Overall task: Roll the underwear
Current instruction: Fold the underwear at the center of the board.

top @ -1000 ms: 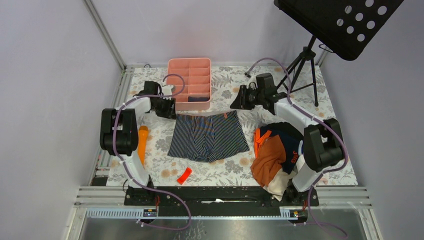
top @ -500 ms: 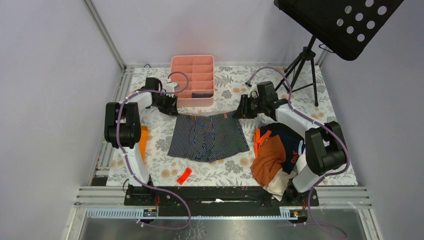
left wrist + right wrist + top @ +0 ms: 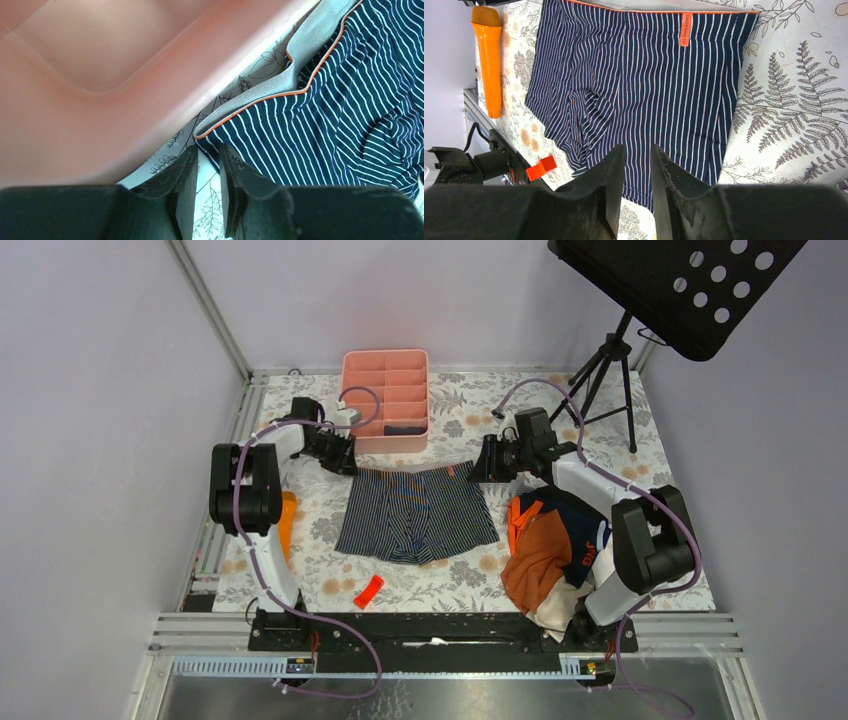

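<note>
The dark navy underwear with thin white stripes (image 3: pixel 418 512) lies spread flat in the middle of the table, its grey, orange-edged waistband at the far side. My left gripper (image 3: pixel 340 456) is at its far left corner. In the left wrist view (image 3: pixel 209 155) the jaws stand a narrow gap apart and empty, right at the waistband corner (image 3: pixel 212 131). My right gripper (image 3: pixel 484 462) is at the far right corner. In the right wrist view (image 3: pixel 638 165) it hovers slightly open and empty over the striped cloth (image 3: pixel 644 85). The plain navy briefs are not clearly visible.
A pink divided tray (image 3: pixel 385 368) stands just behind the waistband, close to the left gripper (image 3: pixel 100 75). An orange microphone (image 3: pixel 286 525) lies at the left. A small red piece (image 3: pixel 368 590) is near the front. A clothes pile with an orange garment (image 3: pixel 540 550) is at the right, a tripod (image 3: pixel 605 365) behind.
Both grippers have come in closer to the underwear's far corners. The pink tray has shifted slightly right. The underwear has not moved.
</note>
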Robot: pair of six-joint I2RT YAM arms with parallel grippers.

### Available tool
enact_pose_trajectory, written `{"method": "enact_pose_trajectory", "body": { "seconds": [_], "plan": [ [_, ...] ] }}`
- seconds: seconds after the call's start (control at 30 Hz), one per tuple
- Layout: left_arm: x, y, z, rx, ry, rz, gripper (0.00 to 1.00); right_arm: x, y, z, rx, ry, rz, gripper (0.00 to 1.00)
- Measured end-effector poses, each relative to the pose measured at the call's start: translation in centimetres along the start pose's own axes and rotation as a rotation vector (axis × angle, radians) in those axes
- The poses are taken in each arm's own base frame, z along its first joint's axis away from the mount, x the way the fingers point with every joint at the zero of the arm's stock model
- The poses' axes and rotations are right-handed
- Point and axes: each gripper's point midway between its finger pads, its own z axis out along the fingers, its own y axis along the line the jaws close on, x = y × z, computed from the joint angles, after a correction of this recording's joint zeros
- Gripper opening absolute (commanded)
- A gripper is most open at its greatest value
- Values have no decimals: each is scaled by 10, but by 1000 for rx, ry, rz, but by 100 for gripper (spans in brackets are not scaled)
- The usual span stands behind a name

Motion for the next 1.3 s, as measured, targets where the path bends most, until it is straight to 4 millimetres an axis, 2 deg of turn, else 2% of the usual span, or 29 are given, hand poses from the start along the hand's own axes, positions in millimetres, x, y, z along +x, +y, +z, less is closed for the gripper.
{"method": "enact_pose_trajectory", "body": {
  "seconds": [0.13, 0.3, 0.53, 0.57, 0.63, 0.67, 0.73, 0.8, 0.97, 1.3],
  "plan": [
    [-1, 0, 0, -2, -3, -13, 17, 0, 0, 0, 0, -1, -1, 33],
    [-2, 0, 1, -4, -7, -34, 0, 1, 0, -1, -2, 0, -9, 30],
    [2, -6, 3, 17, -10, -78, 0, 3, 4, -1, -28, 11, -44, 30],
    [4, -8, 4, 23, -10, -89, 5, 3, 5, -1, -31, 11, -48, 31],
    [5, -9, 3, 20, -15, -106, 34, 2, 8, -1, -39, 11, -55, 31],
    [6, -10, 2, 13, -19, -115, 40, 1, 10, -1, -46, 11, -58, 31],
    [6, -11, -1, -4, -30, -127, 47, 0, 13, -2, -54, 9, -63, 31],
    [4, -11, -6, -34, -47, -121, 48, -1, 14, -2, -60, 10, -66, 31],
    [-5, -7, -9, -58, -83, -95, 41, 3, 13, -2, -55, 24, -66, 31],
    [-14, 6, 6, -26, -75, -77, 24, 11, 11, -9, -34, 52, -83, 32]
  ]
}}
